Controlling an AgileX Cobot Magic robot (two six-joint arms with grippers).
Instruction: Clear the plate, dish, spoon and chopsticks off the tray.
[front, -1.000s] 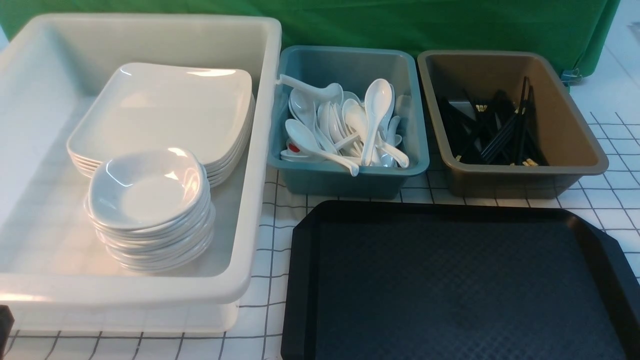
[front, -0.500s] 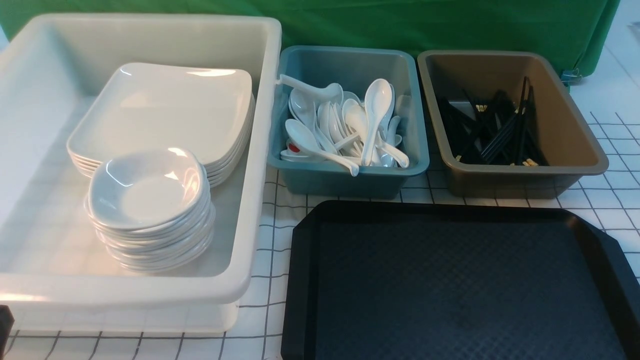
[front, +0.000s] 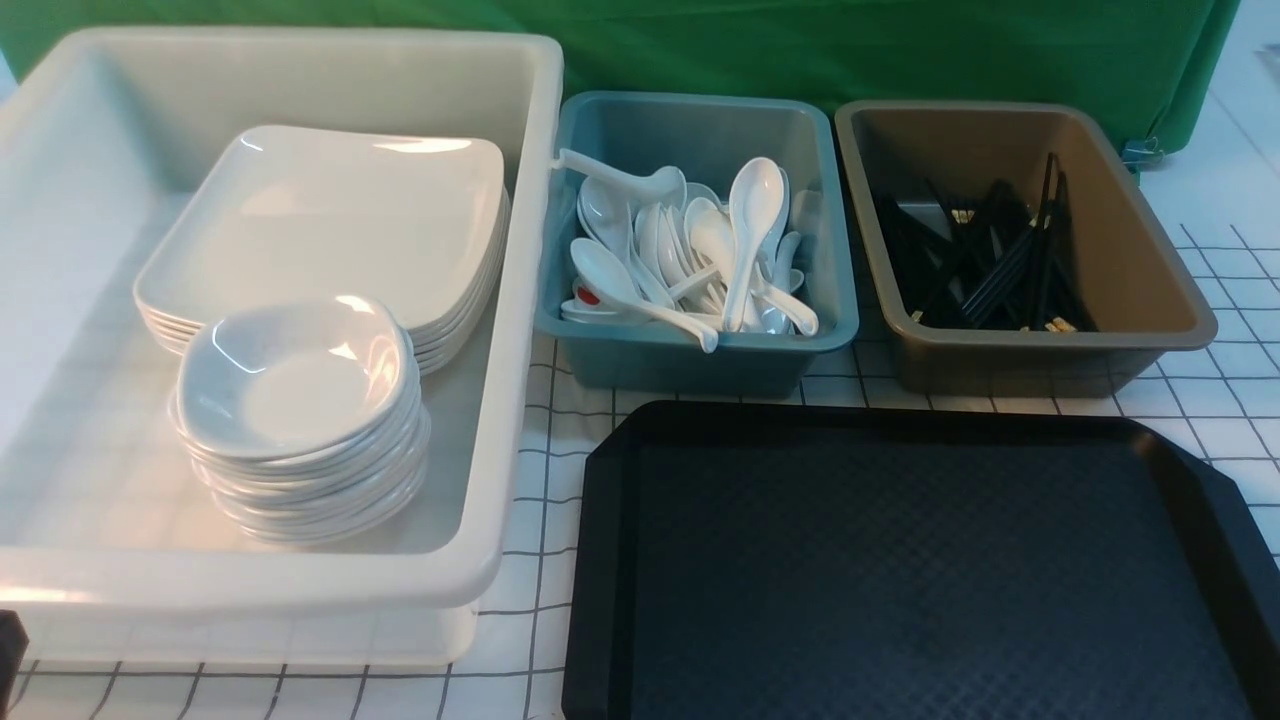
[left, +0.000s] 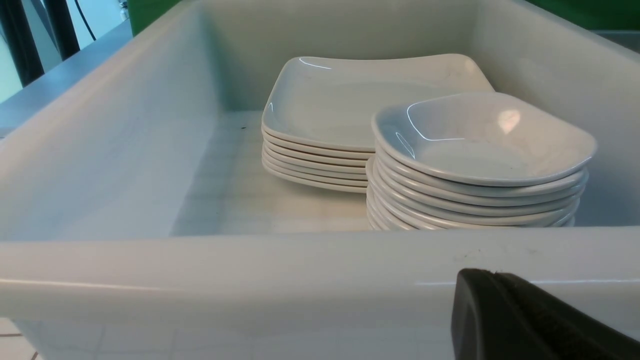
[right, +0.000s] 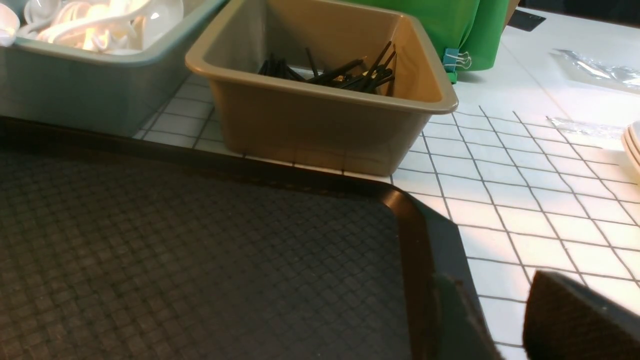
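Your bench (front: 1230, 400) has a checked white cover and a green backdrop. The black tray (front: 900, 560) lies bare at front right. Plates (front: 330, 215) and dishes (front: 295, 385) are stacked in the white tub (front: 500, 300), spoons (front: 700, 255) in the teal tub (front: 700, 355), chopsticks (front: 1000, 265) in the brown tub (front: 1150, 280). Your left arm's fingers are shut on nothing, your right arm's part open.

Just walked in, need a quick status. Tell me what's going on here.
Nothing is being handled. The black tray lies bare as far as it shows. Plates and small dishes are stacked in the white tub, spoons fill the teal tub, chopsticks the brown tub. Both claws barely show.
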